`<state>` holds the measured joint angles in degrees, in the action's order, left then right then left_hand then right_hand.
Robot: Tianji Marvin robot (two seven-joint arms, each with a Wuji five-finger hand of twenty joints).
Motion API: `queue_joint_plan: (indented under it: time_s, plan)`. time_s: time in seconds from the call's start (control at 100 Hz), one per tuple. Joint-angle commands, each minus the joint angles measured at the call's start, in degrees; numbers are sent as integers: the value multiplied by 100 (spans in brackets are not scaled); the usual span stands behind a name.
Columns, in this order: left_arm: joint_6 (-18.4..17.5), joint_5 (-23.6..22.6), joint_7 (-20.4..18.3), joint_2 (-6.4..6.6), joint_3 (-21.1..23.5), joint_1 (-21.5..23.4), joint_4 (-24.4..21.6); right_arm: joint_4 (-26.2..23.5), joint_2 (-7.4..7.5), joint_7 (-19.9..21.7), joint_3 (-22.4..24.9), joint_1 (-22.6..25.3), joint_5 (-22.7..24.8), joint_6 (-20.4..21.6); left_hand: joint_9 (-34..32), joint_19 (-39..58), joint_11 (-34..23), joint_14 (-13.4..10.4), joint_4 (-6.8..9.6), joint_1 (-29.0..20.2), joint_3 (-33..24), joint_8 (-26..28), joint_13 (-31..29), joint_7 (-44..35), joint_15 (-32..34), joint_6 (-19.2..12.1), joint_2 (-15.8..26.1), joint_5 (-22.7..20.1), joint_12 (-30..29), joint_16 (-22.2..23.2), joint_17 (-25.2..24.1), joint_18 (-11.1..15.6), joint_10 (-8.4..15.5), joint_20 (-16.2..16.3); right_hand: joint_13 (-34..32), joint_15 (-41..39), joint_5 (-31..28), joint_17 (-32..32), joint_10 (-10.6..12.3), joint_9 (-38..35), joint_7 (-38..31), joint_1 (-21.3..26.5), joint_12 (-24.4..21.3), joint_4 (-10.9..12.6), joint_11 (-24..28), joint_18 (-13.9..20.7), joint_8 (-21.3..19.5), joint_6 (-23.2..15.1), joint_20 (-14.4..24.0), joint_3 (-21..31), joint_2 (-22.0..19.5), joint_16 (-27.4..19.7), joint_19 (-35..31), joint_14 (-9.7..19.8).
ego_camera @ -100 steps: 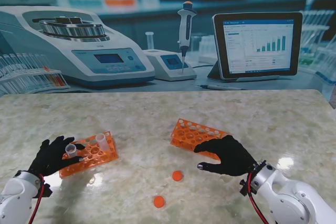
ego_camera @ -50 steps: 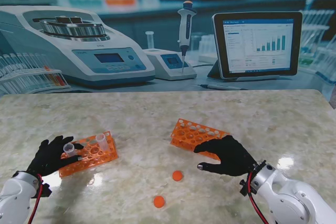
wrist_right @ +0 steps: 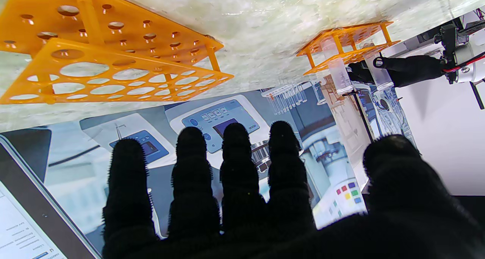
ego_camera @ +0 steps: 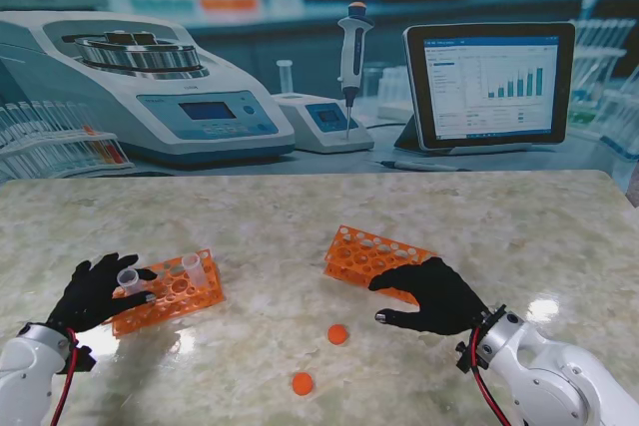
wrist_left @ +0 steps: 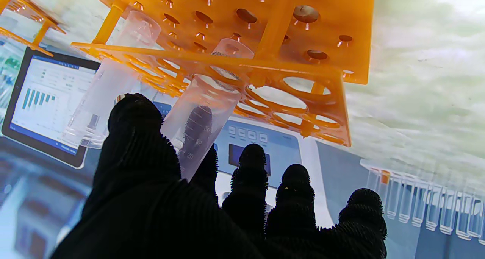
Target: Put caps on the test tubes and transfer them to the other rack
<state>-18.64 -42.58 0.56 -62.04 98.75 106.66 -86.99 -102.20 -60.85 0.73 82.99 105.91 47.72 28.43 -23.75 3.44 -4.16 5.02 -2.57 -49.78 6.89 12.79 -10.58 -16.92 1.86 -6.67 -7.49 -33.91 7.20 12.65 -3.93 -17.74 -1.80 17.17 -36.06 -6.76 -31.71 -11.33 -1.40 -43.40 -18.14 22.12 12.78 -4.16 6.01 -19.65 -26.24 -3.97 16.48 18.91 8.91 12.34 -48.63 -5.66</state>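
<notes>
My left hand [ego_camera: 92, 292] is open, with a clear uncapped test tube [ego_camera: 128, 279] between thumb and index finger at the left end of the left orange rack [ego_camera: 172, 296]. In the left wrist view that tube [wrist_left: 197, 119] still passes through the rack's upper plate [wrist_left: 326, 111], tilted. A second open tube [ego_camera: 193, 268] [wrist_left: 110, 81] stands in the same rack. The other orange rack [ego_camera: 371, 252] [wrist_right: 113, 62] holds no tubes. My right hand [ego_camera: 435, 296] [wrist_right: 242, 191] is open just nearer to me than this rack, with nothing in it. Two orange caps [ego_camera: 338, 333] [ego_camera: 302, 383] lie loose on the table.
The marble table top [ego_camera: 300, 216] ends at a printed lab backdrop with a centrifuge [ego_camera: 150, 87], pipette [ego_camera: 352, 47] and tablet [ego_camera: 489, 82]. The caps lie between the two racks, nearer to me.
My left hand has moved the tube slightly up and to the left in the rack. The right hand has not moved.
</notes>
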Motion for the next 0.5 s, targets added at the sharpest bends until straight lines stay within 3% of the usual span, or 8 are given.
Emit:
queue_joint_plan:
  time_s: [0.0,0.49]
  plan:
    - [-20,3,-3,8,38,3,-70,-1,-2,14,-12,38,-8,5,73,-275,87,-134,71,-934,-533,81,150,-62,-74,-313,911,-358,-109,-81,-36,119,-17,-212,155,47,9,70,-18,-25,12,24,22,148,-8,69,-59,-75,51,-80,-107,-22,90,4]
    - [-147,-9,-78,19,122,0,-228,-2,-5,-8,3,53,-2,19,32,-230,78,-124,77,-957,-540,80,107,-45,-68,-267,887,-402,-103,-74,-49,94,-19,-171,151,46,13,69,-23,-29,14,18,23,148,-6,70,-58,-64,51,-81,-108,-22,90,0]
